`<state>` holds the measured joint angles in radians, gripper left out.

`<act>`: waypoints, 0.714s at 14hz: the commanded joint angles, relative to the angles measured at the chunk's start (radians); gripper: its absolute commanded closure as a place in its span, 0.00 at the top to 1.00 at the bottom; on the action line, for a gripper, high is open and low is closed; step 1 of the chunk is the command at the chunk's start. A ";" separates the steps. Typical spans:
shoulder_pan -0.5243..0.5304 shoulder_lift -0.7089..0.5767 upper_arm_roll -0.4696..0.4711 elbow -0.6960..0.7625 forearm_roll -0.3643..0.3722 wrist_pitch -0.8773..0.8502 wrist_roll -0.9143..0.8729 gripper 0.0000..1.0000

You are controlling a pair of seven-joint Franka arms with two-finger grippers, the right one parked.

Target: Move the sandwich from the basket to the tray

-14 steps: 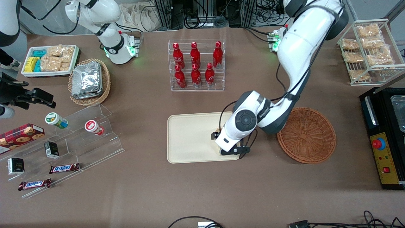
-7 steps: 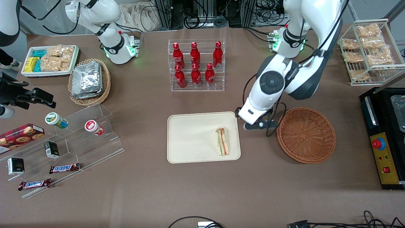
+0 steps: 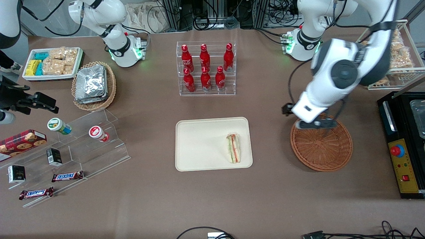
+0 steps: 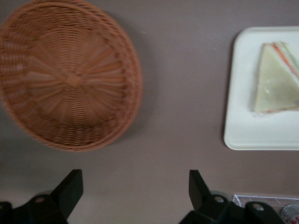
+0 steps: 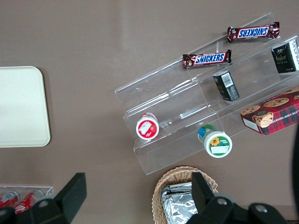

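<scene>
The sandwich point(image 3: 233, 148) lies flat on the tray point(image 3: 199, 146), near the tray's edge toward the working arm's end, so the placing looks done and nothing remains to be carried. The gripper point(image 4: 133, 196) hangs above bare table just beside the basket point(image 3: 321, 146), and the front view shows it over the basket rim farthest from that camera; its fingers point(image 4: 70, 186) stand wide apart with nothing between them, which fits a tool that has no load and no grasp to make. The basket is empty, its woven floor showing in full in the wrist view. The tray holds only the sandwich, the rest of its surface bare. Farther from the front camera, a clear rack point(image 3: 206, 68) holds 6 red bottles point(image 3: 205, 79) in 2 rows of 3. Toward the parked arm's end, a tan basket point(image 3: 94, 85) carries foil packets, and a white tray point(image 3: 52, 63) is filled with snack packets.
</scene>
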<state>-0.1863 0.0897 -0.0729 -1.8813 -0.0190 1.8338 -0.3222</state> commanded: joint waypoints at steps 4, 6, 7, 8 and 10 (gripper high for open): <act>-0.004 0.005 0.194 0.180 -0.004 -0.183 0.147 1.00; -0.005 0.010 0.194 0.201 -0.004 -0.185 0.146 1.00; -0.005 0.019 0.194 0.224 -0.004 -0.186 0.143 1.00; -0.005 0.036 0.194 0.246 -0.004 -0.200 0.138 1.00; -0.004 0.065 0.194 0.296 -0.004 -0.231 0.134 1.00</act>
<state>-0.1885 0.1060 0.1201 -1.6693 -0.0245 1.6541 -0.1775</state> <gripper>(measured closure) 0.000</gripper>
